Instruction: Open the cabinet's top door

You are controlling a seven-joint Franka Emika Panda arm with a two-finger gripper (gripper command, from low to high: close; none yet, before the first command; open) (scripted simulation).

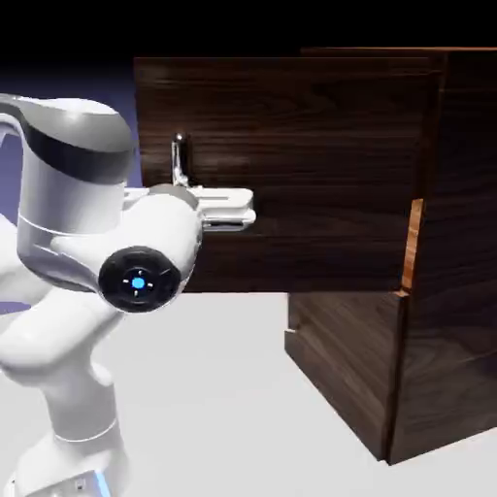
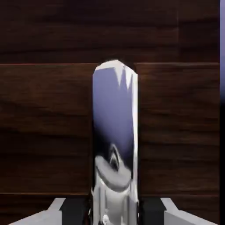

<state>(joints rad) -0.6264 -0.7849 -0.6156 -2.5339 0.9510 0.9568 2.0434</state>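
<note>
Checking progress: my gripper (image 2: 113, 211) is clamped on the handle (image 2: 115, 140); the top door (image 1: 320, 165) stands swung well out from the cabinet (image 1: 456, 291), little left

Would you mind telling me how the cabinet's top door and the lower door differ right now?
The top door is swung out from the cabinet, its face turned toward the arm; the lower door sits shut against the cabinet body. The top door's silver handle is clamped in the gripper; on the lower door no handle shows and nothing touches it. Both share the same dark walnut grain.
</note>
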